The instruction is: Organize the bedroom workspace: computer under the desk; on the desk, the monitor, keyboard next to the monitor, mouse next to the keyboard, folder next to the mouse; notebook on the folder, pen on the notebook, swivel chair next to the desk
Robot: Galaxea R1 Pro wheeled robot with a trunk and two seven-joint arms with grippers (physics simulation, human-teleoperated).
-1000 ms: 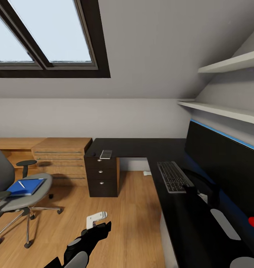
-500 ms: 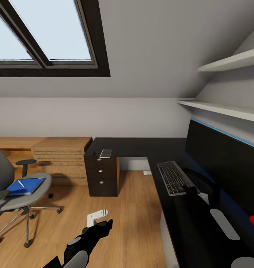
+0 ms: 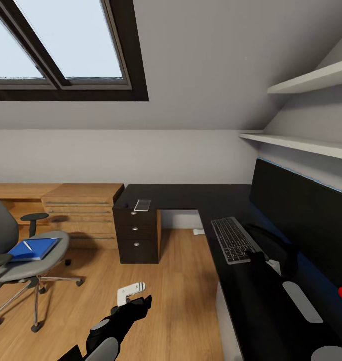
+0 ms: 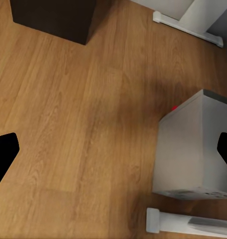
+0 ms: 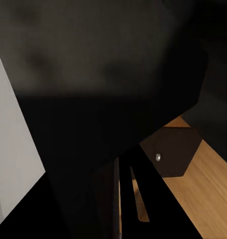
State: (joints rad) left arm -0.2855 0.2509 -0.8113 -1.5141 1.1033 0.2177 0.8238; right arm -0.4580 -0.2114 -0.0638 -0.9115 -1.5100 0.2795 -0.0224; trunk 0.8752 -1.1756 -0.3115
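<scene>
Barely anything has shifted on the head view: the chair [image 3: 20,260] with the folder [image 3: 33,249] slid slightly upward, so the camera is tilting down. The keyboard [image 3: 233,238] lies on the desk [image 3: 191,196] beside the monitor [image 3: 303,225]. On the left wrist view, the left gripper [image 4: 113,149] hangs spread above the floor, the computer [image 4: 195,149] just beside. On the right wrist view, dark desk surfaces; I cannot tell that gripper's state.

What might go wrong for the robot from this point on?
The pen lies loose on the blue folder on the swivel chair; lifting the folder could roll it off. The chair stands on castors and may slide when touched. The keyboard lies near the desk edge, where a passing arm might knock it off.
</scene>
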